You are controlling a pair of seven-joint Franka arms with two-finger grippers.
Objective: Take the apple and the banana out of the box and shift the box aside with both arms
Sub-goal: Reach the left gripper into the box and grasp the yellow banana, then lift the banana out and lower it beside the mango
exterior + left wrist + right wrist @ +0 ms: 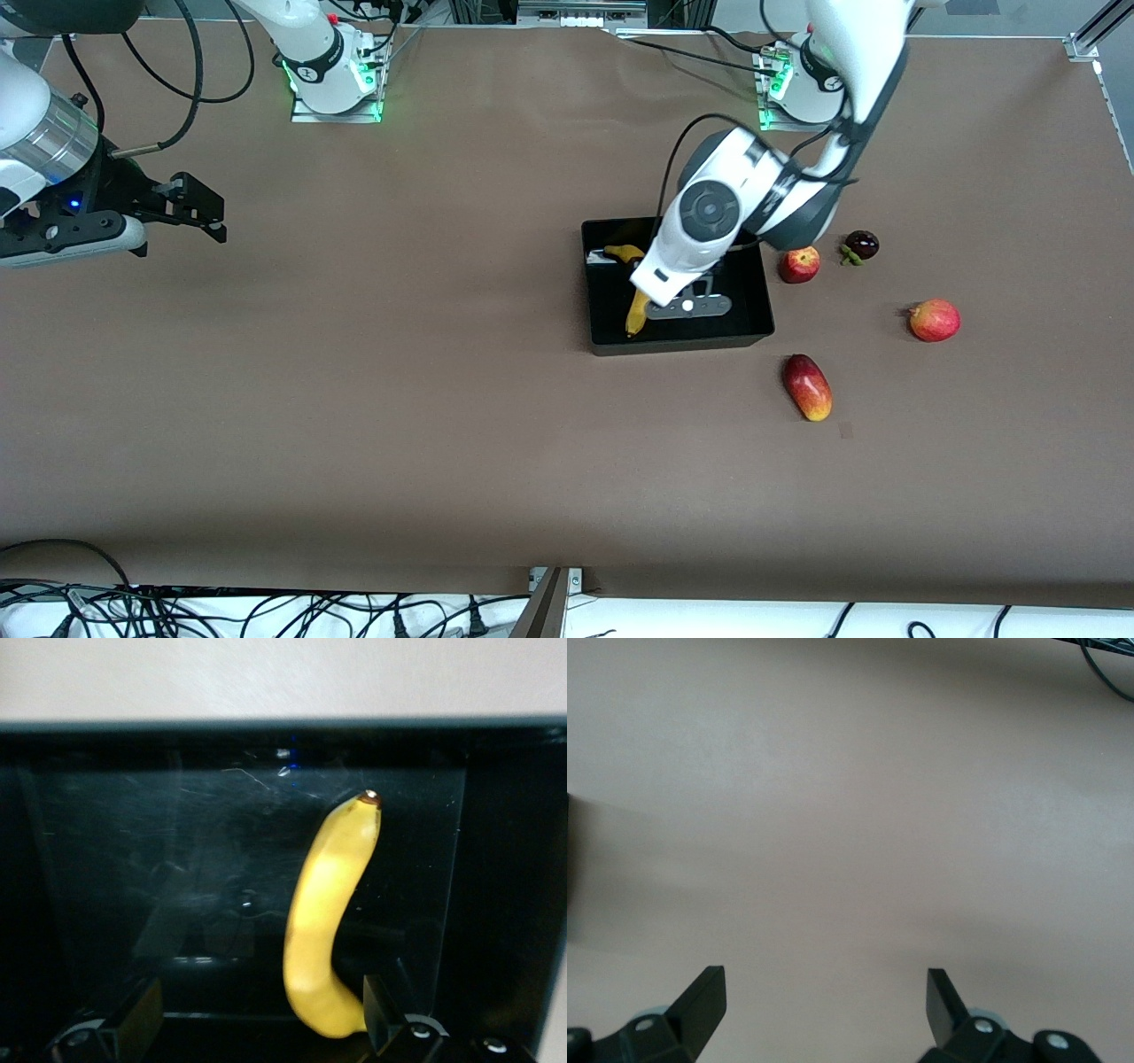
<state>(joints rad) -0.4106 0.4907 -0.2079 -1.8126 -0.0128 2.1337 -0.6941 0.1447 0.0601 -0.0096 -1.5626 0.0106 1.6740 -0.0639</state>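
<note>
Two arms work over a brown desk [443,399], and the black box [751,306] near its middle serves as the landmark here. The left end effector [660,301] is low over the box, its fingers [133,1014] spread wide apart, one on either side of the banana's lower end without closing on it. The banana [323,921] lies on the box floor, curving from the wall farther from the front camera to the wall nearer to it; in the front view the left arm's wrist covers its middle, so only the two ends show [634,319]. The apple [799,264] sits on the desk just beside the box, outside the wall toward the left arm's end. A small dark purple fruit [860,245] lies a little farther out from the box than the apple. A larger round red fruit [935,320] rests well apart from the box toward that same end, and an oblong red-yellow fruit [807,387] lies nearer to the front camera than the box, off its corner. The right end effector [190,208] hangs over bare desk well away from the box toward the right arm's end, waiting, its fingers [700,997] held wide open with nothing between them.
</note>
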